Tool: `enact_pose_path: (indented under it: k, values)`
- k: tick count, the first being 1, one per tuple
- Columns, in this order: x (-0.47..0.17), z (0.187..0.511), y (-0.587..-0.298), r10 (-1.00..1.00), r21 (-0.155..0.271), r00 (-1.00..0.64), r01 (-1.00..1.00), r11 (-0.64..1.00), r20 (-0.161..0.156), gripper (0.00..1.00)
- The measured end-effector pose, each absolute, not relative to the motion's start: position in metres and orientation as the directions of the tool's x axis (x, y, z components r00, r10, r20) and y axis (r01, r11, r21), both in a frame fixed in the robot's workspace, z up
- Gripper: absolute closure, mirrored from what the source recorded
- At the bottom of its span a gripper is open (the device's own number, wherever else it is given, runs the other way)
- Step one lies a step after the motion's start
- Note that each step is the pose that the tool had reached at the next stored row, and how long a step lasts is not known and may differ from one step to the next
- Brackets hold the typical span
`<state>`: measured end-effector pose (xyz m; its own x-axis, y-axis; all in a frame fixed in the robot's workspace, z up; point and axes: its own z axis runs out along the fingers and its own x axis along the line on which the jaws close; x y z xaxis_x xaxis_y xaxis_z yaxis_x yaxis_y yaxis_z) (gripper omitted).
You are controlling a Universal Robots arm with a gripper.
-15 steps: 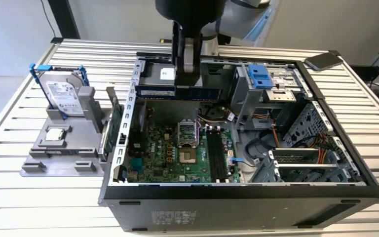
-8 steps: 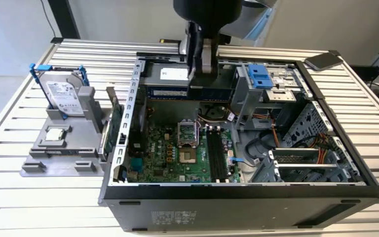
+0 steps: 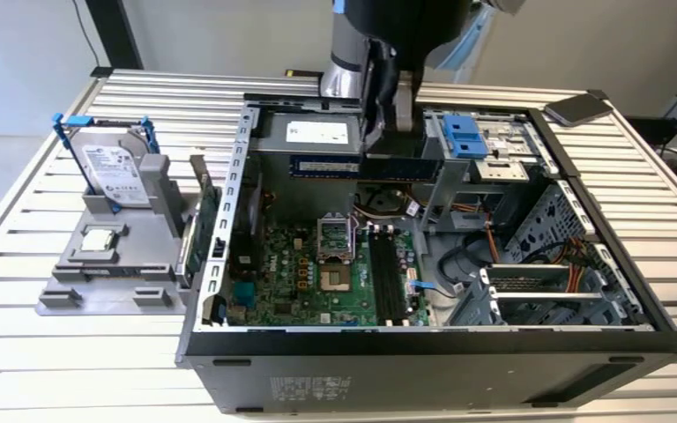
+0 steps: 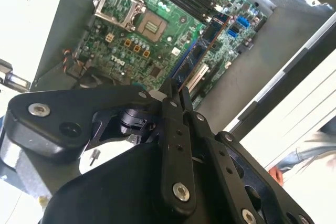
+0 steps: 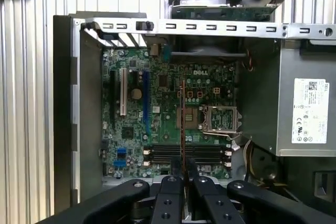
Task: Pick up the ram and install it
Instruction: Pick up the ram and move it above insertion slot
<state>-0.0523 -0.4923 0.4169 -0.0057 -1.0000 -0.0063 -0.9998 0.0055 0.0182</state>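
Firmly pinched between the narrowed jaws of the gripper [image 3: 383, 141], the ram [image 3: 327, 166] hangs level above the motherboard [image 3: 303, 273] inside the open computer case [image 3: 433, 348].

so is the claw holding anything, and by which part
The memory stick, pinched across its flat faces around the middle of its upper long edge.
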Motion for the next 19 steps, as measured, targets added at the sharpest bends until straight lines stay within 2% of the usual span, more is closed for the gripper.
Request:
enact_pose_path:
  k: [19]
  values:
    - [-0.002, 0.417, -0.492, -1.000, 0.019, -0.006, -1.000, 0.006, -0.006, 1.00]
